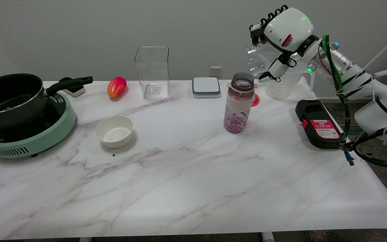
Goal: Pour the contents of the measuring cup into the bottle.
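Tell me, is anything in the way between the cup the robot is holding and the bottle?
Nothing visible is. The right hand holds the clear measuring cup up, to the right of the open bottle. Between them is only air and bare table. The red sticker behind the bottle is upright.

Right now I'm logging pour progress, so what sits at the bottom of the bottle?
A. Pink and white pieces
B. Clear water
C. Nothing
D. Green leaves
A: the bottle stands open on the table, with a small heap of pink and white pieces visible through its clear lower part.
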{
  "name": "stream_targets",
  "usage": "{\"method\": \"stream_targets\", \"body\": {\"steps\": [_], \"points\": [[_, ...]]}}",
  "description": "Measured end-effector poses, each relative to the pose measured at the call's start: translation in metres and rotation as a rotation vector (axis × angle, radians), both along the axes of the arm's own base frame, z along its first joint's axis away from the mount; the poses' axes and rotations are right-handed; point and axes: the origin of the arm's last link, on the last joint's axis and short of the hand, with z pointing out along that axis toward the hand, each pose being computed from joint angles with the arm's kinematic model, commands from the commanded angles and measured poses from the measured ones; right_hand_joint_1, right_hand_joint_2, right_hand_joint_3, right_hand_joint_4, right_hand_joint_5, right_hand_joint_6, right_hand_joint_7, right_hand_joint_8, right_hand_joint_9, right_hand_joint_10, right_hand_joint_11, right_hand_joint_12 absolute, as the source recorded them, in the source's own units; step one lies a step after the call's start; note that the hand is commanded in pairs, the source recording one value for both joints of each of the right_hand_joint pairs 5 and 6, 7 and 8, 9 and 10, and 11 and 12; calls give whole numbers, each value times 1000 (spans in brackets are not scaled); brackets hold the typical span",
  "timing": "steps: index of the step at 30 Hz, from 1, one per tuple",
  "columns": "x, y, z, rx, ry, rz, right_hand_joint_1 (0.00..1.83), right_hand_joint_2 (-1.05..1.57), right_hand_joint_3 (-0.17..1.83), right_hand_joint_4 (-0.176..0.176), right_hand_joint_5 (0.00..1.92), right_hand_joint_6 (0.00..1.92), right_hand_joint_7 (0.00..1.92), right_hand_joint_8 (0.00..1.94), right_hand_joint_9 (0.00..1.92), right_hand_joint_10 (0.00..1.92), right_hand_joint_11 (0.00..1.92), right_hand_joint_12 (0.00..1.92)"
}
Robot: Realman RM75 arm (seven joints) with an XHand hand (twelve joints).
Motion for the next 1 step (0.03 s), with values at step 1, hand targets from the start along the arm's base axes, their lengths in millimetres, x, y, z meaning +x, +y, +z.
{"method": "stream_targets", "body": {"steps": [1], "points": [[0, 0, 0, 1, 1, 0, 1354, 1164, 516, 0, 1770, 1770, 1801, 1801, 1723, 1723, 1319, 1319]]}}
